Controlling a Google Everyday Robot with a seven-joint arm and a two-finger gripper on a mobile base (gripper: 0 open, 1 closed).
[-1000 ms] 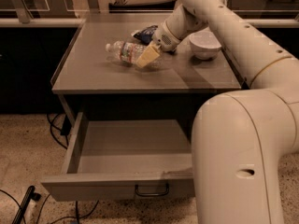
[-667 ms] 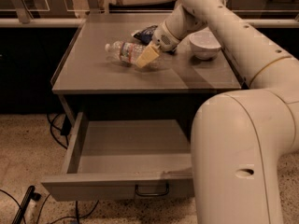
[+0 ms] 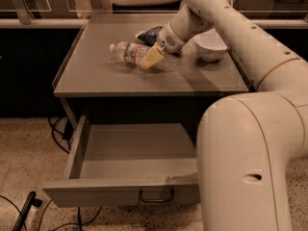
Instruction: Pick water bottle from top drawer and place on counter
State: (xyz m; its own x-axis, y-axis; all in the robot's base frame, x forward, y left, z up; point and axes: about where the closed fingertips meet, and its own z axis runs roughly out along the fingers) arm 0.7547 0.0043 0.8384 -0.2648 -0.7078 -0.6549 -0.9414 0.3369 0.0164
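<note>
Arm (image 3: 250,47) sweeps in from the right edge (big pale elbow up front), wrist tipped down, gripper (image 3: 151,57) low over mid-counter (image 3: 96,78), nearer the front edge.

One high, near view beside the arm (image 3: 250,143), down on counter (image 3: 120,81), gripper (image 3: 150,59) at water bottle (image 3: 127,52)

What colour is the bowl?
The bowl is white, camera view; gripper at the water bottle on the counter.

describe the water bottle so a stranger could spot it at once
Look at the grey counter above the open drawer. Left of the white bowl and dark snack bag, the water bottle lies on its side at the gripper: the only clear thing, white-capped.
</note>
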